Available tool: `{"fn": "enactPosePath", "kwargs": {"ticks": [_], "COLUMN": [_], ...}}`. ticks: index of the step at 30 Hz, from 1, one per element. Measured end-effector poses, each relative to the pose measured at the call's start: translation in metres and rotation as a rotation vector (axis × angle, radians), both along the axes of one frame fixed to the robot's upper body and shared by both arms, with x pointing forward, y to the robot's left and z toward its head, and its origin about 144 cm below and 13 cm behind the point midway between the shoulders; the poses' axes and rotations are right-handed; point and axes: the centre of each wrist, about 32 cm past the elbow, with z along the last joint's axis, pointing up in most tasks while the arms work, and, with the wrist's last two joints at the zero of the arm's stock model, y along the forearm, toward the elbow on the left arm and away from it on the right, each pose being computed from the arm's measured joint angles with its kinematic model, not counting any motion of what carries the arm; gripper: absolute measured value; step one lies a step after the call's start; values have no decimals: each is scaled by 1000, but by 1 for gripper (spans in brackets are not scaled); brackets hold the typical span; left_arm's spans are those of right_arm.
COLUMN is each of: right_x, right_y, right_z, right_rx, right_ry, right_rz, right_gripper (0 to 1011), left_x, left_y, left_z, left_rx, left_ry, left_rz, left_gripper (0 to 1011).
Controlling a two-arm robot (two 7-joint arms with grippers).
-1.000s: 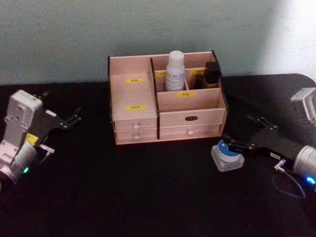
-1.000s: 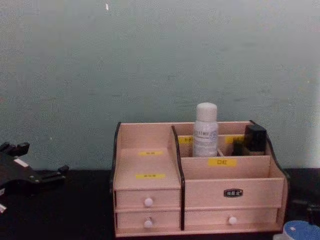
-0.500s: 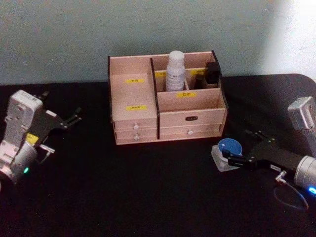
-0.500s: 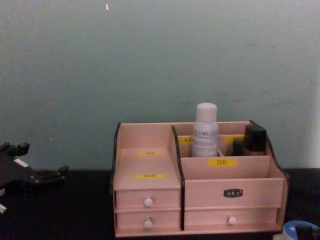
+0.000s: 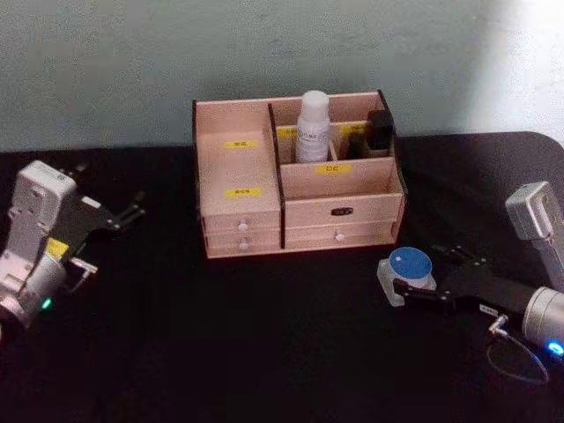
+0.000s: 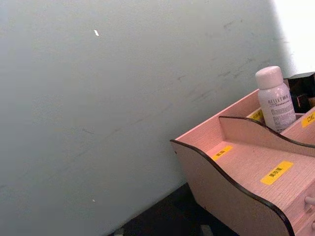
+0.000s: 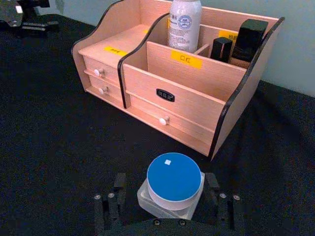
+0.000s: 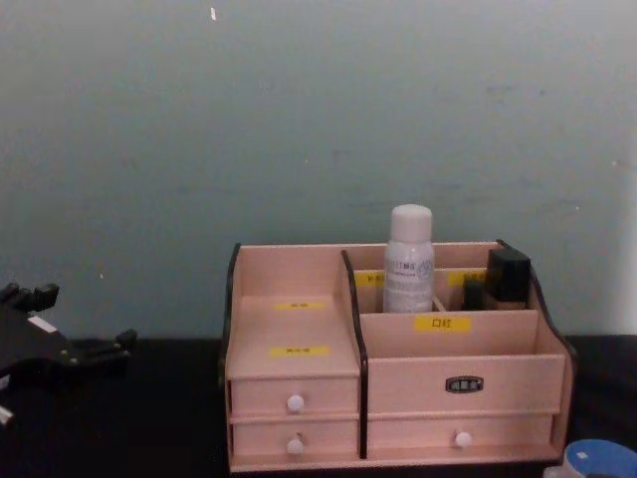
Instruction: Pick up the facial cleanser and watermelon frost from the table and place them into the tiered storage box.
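1. Left gripper hangs over the left of the table, well apart from the box, fingers spread wide and holding nothing.
2. Box stands at the back middle of the table, drawers facing the robot.
3. Cleanser stands in a rear compartment, cap up, long axis vertical. That half of the task looks done.
4. Jar sits on the table just before the box's right front corner, blue lid up. It is wider than tall, so there is no long axis to align. It looks light, rigid and smooth-walled, likely slippery, and is best gripped low on the frosted body, under the lid.
5. Right gripper straddles the jar, fingers wide, one on each side, apparently not clamped.
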Motion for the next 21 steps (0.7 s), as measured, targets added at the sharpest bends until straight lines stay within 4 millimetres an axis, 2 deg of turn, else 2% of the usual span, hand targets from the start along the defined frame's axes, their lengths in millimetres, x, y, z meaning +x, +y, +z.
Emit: {"fn": "enactPosePath", "kwargs": {"ticks": [21], "right_x": [3], "right_y": [-1], "right_z": [-4], "right_rx": [-2], "right_ry": [15], "right_rz": [-18], "right_gripper": [1000], "left_x": [0], "left_y": [0], "left_z": [0], "left_rx": [0], "left_ry": [0], "left_rz": [0], "left_gripper": [1001]}}
